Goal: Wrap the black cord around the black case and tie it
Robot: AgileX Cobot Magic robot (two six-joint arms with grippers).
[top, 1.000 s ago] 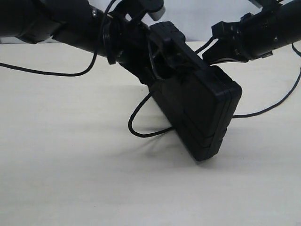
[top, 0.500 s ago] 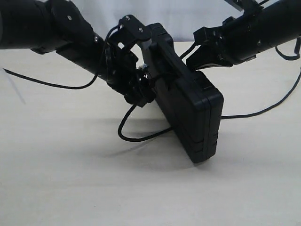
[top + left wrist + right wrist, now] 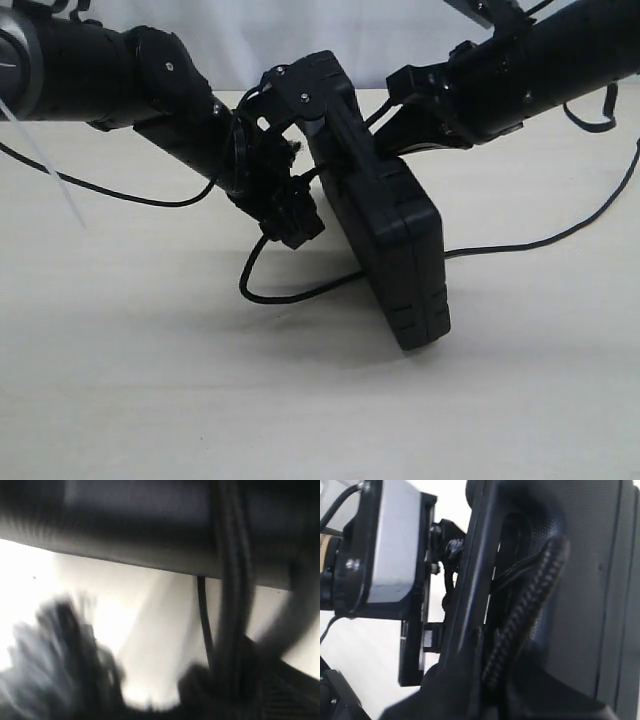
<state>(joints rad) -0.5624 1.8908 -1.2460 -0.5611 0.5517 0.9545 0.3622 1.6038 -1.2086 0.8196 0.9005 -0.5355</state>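
The left arm (image 3: 150, 90) and right arm (image 3: 530, 70) crowd the black case (image 3: 395, 240); the table (image 3: 200, 400) in front lies open.

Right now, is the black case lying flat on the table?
No, the black case stands steeply tilted, its upper end raised and only its lower corner down at the table.

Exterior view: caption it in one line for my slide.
Right tool holds the black case tilted upright while the black cord loops across the table.
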